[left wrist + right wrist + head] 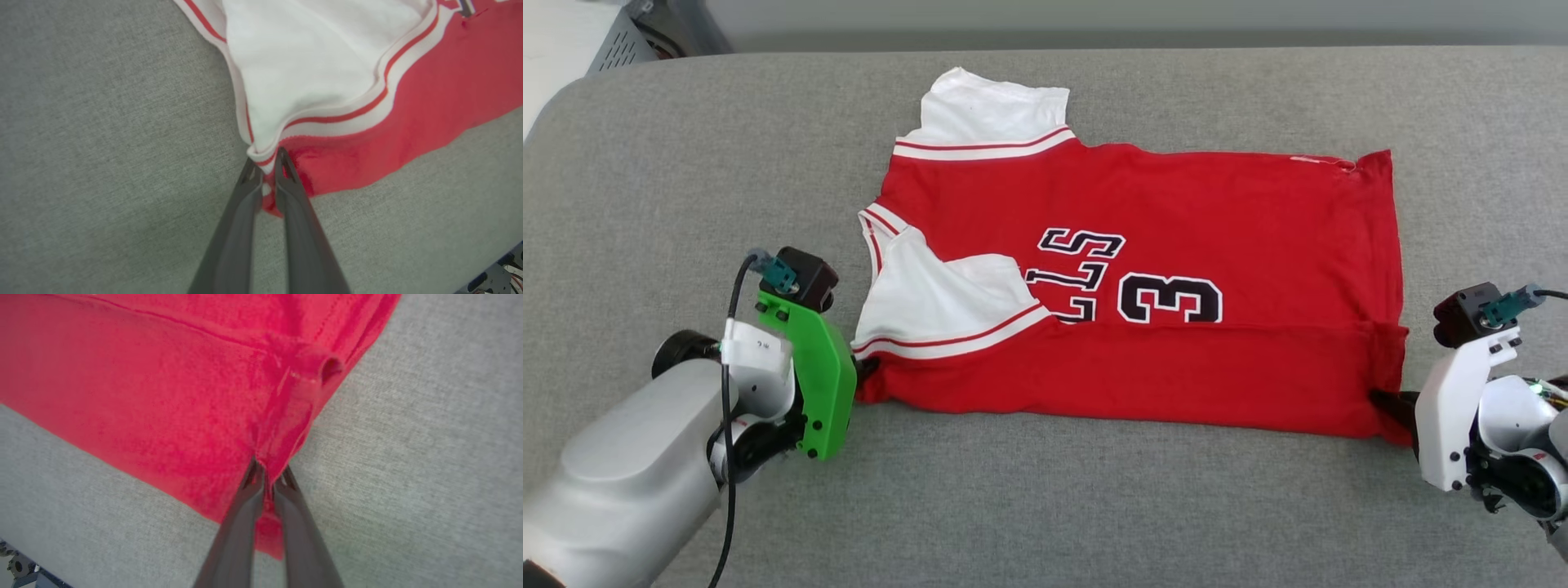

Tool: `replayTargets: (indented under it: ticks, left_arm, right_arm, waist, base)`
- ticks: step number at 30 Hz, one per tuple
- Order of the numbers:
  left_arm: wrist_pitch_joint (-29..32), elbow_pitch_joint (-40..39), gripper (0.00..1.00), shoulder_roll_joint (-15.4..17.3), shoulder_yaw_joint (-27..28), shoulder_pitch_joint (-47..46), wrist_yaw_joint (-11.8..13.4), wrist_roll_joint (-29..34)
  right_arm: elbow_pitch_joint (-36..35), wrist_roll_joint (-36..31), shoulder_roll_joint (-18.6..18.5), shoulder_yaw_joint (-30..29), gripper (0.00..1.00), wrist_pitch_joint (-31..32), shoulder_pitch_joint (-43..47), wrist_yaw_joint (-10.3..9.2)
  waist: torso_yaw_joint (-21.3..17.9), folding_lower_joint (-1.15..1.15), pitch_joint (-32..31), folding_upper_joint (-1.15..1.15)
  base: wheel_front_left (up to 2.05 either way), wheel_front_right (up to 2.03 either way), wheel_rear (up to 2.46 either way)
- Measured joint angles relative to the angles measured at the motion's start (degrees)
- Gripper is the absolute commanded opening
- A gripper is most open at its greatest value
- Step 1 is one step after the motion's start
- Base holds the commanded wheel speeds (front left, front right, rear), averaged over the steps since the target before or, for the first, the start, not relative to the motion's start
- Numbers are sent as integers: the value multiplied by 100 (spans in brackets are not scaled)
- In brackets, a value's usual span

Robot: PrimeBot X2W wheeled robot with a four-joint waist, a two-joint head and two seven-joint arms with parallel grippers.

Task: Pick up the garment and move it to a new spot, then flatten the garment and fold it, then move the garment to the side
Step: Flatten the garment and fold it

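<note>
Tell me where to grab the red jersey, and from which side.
Grip the garment at the two near corners of its folded edge, coming in low from the near side: it lies flat, so those corners offer cloth to pinch. The left claw and right claw are shut there.

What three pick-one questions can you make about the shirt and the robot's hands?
1. Where does the shirt lie?
A) on the grey cushion
B) in a basket
C) on a wooden floor

2. What colour are its sleeves?
A) blue
B) white
C) black

3. What is the left gripper doing?
A) hanging open in the air
B) holding a cup
C) pinching the shirt's corner

Answers:
1 A, grey cloth shows all around the shirt.
2 B, both sleeves are white with red-striped edges.
3 C, it is shut on the corner beside one sleeve.
</note>
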Motion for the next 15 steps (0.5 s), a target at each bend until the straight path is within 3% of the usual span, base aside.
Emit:
replayTargets:
  ticks: [8,15]
  left_arm:
    - [-370,-312,0,234,18,421,19,-1]
    - [-488,-1248,0,745,-60,1009,424,0]
  right_arm:
    - [-394,113,-172,-80,0,-401,368,3]
    - [-983,167,-433,-437,0,-490,939,5]
  waist:
    - [-54,0,-360,0]
    - [-47,0,-721,0]
  base:
    - [0,0,0]
    - [0,0,0]
